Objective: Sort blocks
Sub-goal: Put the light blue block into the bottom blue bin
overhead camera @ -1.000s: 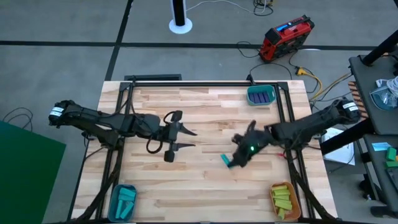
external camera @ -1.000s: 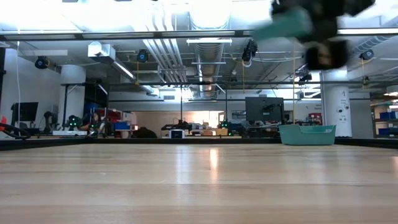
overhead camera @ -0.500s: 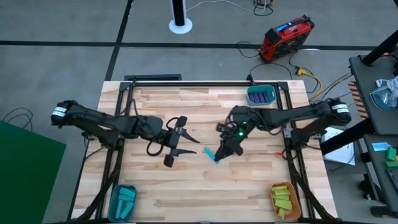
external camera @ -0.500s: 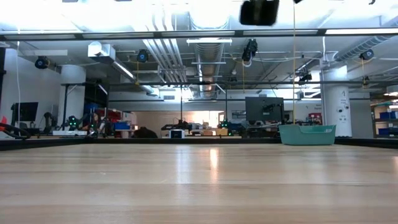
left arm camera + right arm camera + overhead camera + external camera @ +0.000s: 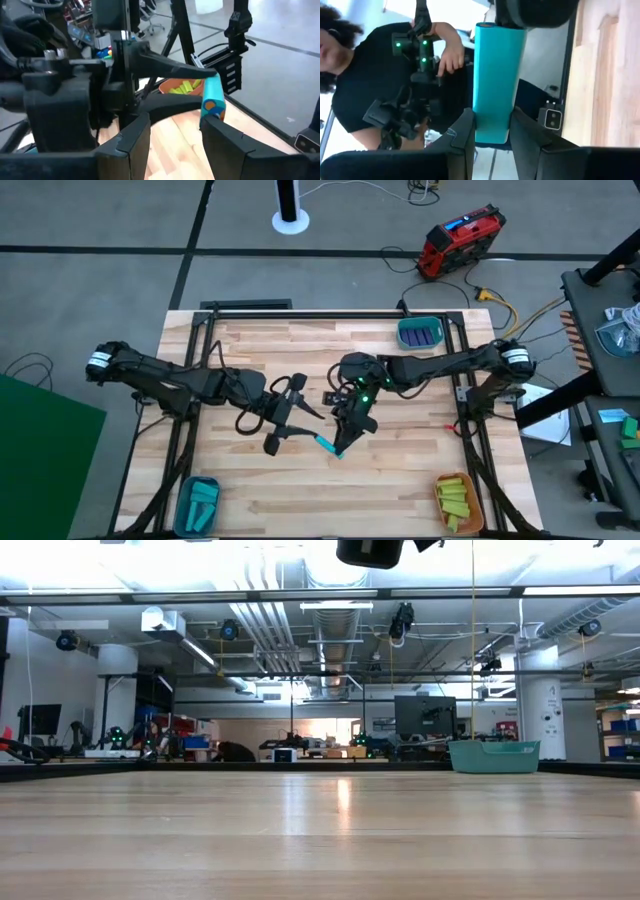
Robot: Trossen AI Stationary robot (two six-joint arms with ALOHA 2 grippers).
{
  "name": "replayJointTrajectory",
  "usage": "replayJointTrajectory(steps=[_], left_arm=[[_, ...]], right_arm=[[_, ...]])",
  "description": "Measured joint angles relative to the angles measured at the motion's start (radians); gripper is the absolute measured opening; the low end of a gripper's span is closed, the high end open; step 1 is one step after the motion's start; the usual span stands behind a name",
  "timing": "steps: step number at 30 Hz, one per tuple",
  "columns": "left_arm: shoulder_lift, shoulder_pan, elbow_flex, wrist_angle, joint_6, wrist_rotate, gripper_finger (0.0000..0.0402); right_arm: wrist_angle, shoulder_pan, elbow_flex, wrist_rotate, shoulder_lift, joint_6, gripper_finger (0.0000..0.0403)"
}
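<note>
Both arms meet over the middle of the table (image 5: 250,490). The right gripper (image 5: 338,442) pinches a cyan block (image 5: 327,445) between its fingers (image 5: 457,137), one end clamped and the rest projecting past the fingertips; the block is held in the air above the table centre. The left gripper (image 5: 300,410) faces it from just beside, fingers (image 5: 127,142) spread, with the block's free end (image 5: 212,97) lying between or just beyond their tips; contact cannot be told. Three bowls stand at the table corners: a teal bowl (image 5: 197,502) with cyan blocks at the near left, an orange bowl (image 5: 457,500) with yellow-green blocks at the near right, and a teal bowl (image 5: 421,333) with purple blocks at the far right. A person (image 5: 385,85) shows beyond the table in the right wrist view.
</note>
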Motion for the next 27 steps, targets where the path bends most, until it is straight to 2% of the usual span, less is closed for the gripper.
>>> replayJointTrajectory(steps=[12, 27], left_arm=[[-0.025, -0.001, 0.000, -0.067, -0.019, -0.004, 0.0154], [-0.023, -0.002, -0.001, -0.028, 0.004, 0.001, 0.0154]], right_arm=[[-0.070, -0.024, 0.014, -0.043, -0.018, -0.061, 0.0085], [-0.068, -0.067, 0.016, -0.040, -0.004, -0.075, 0.0085]])
